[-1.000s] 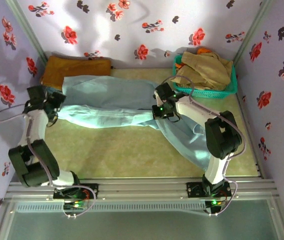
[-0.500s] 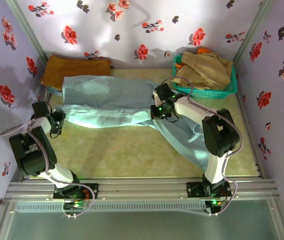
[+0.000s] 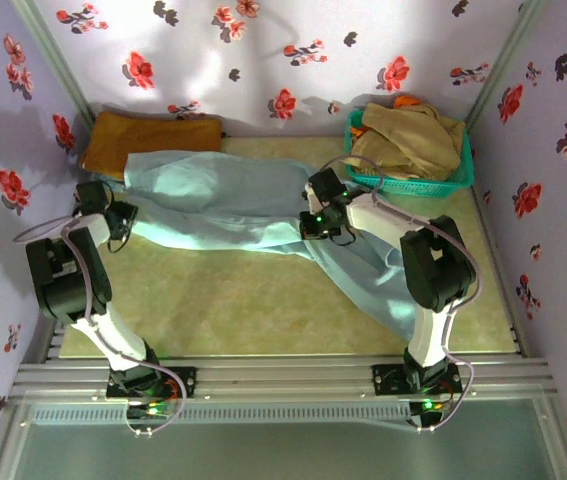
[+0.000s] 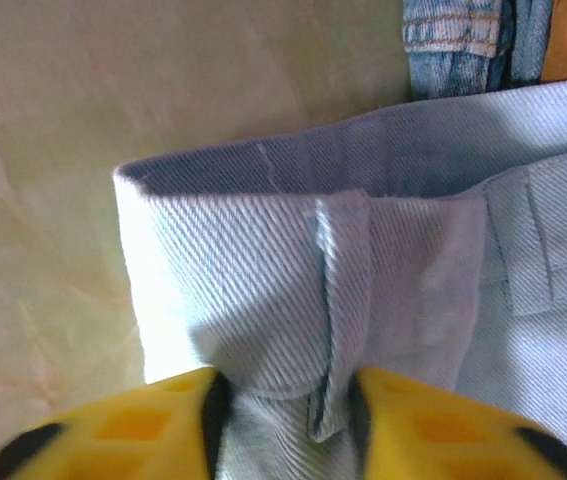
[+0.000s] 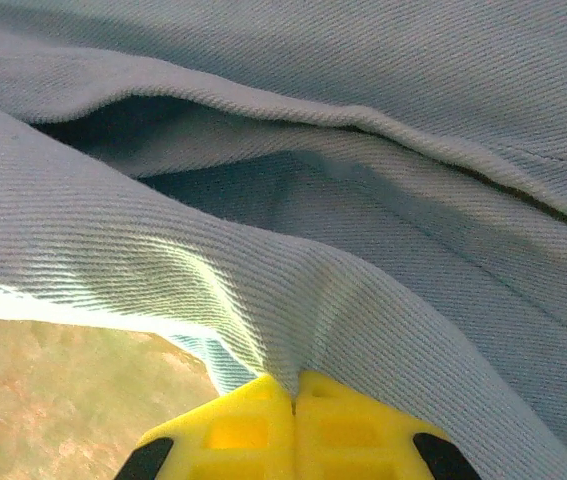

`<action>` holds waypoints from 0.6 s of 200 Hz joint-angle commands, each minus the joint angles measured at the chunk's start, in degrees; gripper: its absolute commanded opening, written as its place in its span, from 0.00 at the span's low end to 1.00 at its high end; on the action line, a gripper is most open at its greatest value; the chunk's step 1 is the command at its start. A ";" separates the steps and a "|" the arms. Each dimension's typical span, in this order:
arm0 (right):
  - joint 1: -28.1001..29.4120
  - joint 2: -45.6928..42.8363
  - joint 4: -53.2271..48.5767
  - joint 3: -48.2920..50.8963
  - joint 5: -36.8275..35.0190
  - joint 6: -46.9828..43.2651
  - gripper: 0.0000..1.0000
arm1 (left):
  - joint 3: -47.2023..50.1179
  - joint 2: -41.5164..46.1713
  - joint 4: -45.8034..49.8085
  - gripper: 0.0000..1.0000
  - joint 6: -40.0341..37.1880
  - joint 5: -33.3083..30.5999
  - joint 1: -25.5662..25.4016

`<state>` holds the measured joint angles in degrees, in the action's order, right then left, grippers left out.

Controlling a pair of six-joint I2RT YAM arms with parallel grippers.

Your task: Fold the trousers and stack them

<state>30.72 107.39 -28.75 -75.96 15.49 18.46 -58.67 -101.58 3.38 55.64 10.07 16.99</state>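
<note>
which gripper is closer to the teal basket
Right. The right gripper grips the trousers mid-table, just left of and in front of the basket; the left gripper is far off to its left, closing on the waistband.

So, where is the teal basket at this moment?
In the top view, the teal basket sits in the far right corner of the table, just beyond the trousers.

The overhead view looks down from behind; both wrist views sit close on the trousers [image 3: 223, 195].
</note>
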 commanded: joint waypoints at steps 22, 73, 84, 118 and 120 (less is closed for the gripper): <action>-0.05 -0.45 0.01 0.22 0.16 0.35 0.00 | -2.19 1.55 1.73 0.00 -1.07 0.40 -0.46; 0.02 -4.09 0.16 1.87 1.28 0.94 0.00 | -4.91 12.48 15.96 0.00 -4.39 2.40 -1.61; 0.11 -5.59 0.59 2.96 2.27 1.21 0.00 | -5.86 14.53 19.77 0.00 -6.10 2.42 -1.63; 2.61 -10.70 0.35 7.21 4.41 1.25 0.00 | -5.30 21.02 27.49 0.00 -8.71 4.28 0.17; 2.86 -11.06 0.25 7.65 4.54 1.10 0.00 | -5.13 21.52 27.89 0.00 -8.70 4.37 0.44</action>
<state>31.16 101.14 -28.14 -71.42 17.21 18.68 -63.35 -84.33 21.58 50.57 12.27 15.79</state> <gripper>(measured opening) 0.062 0.053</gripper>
